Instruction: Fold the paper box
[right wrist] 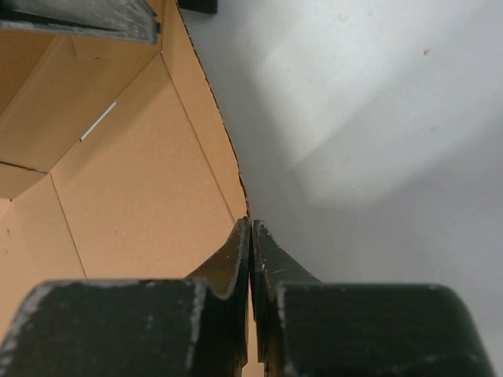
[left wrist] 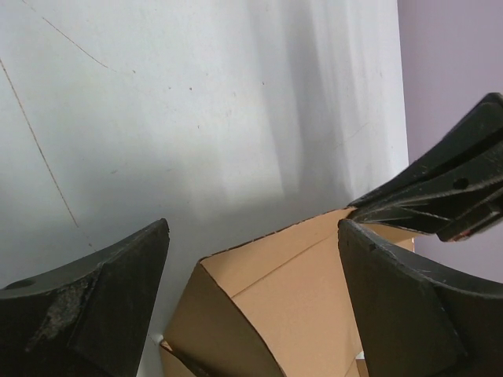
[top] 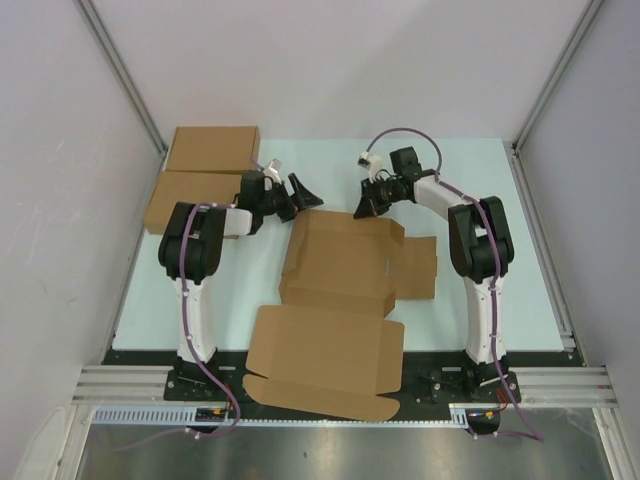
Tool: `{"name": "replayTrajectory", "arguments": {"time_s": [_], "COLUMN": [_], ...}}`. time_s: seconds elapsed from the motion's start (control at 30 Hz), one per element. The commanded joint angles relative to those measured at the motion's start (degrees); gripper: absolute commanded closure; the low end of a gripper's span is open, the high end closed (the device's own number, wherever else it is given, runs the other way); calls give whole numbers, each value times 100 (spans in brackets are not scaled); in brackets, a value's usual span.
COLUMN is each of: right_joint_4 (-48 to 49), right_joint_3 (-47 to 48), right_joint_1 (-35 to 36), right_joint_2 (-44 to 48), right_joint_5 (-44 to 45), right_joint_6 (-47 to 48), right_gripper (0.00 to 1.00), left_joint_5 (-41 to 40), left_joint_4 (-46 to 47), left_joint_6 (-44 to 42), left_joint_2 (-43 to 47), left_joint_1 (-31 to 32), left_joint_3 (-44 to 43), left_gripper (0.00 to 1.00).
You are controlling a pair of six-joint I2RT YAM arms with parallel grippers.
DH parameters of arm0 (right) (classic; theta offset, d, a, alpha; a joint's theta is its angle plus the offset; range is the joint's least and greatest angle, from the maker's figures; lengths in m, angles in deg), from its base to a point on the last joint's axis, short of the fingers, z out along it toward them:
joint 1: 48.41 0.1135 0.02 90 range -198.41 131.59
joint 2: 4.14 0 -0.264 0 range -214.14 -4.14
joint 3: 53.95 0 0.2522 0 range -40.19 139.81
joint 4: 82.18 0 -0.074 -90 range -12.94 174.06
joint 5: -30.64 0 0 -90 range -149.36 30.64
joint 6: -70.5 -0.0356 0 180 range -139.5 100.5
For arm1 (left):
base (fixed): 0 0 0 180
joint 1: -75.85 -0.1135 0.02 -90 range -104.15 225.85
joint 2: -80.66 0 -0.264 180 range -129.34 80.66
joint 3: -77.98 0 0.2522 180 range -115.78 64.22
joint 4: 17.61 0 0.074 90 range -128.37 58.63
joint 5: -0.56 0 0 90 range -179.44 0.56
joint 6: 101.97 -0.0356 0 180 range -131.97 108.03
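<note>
Your right gripper is clenched, its two fingers pressed flat together right at the raw edge of an upturned flap of the paper box. You cannot tell whether that edge is nipped between them or only lies against them. Your left gripper is spread wide and holds nothing. Its fingers stand either side of a raised corner of the same box, and contact there cannot be judged.

In the left wrist view, the right gripper's tip meets the top edge of the flap. From above, the box lies as a large die-cut sheet down the middle of the table, between the two arms. Its far part is folded up into walls, and its near panel lies flat, reaching over the near edge between the arm bases. Two made-up brown flat boxes sit closed at the far left corner, touching each other, beyond the left arm.
</note>
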Motion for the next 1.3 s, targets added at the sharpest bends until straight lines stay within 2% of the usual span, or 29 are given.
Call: {"name": "replayTrajectory", "arguments": {"time_s": [0.0,0.07,0.17,0.27,0.37,0.47,0.7,0.87,1.0,1.13,1.27], "right_joint_4": [-362,-327,-81,95,393,850,1781,2107,2345,2275,2178], "right_joint_3": [-117,-327,-591,-689,-952,-1339,-2147,-2709,-3237,-3510,-3659], "right_joint_1": [300,309,370,546,870,1345,2224,2891,3261,3674,3921], "right_joint_2": [458,765,1389,1978,2644,3234,4149,4370,4519,4564,4546], "right_joint_5": [900,1357,2621,4332,5398,6259,7089,7485,7608,7819,8004], "right_joint_6": [-30,-48,-56,48,338,1031,2464,3299,3520,3556,3468], "right_gripper": [100,100,100,100,100,100,100,100,100,100,100], "left_joint_5": [43,-45,-422,-950,-1170,-1267,-793,-1020,-1240,-1188,-1153], "left_joint_4": [55,54,2,203,362,283,766,915,872,1738,2698], "left_joint_6": [83,83,92,249,391,365,628,576,338,452,172], "left_joint_2": [12,196,590,995,1207,1313,1190,1304,1462,1515,1647], "left_joint_1": [19,-16,-165,-359,-447,-473,-430,-263,-175,-175,-131], "left_joint_3": [6,23,41,225,313,322,761,1069,1183,1525,2008], "left_gripper": [6,6,5,4,3,3,4,0,0,0,0]}}
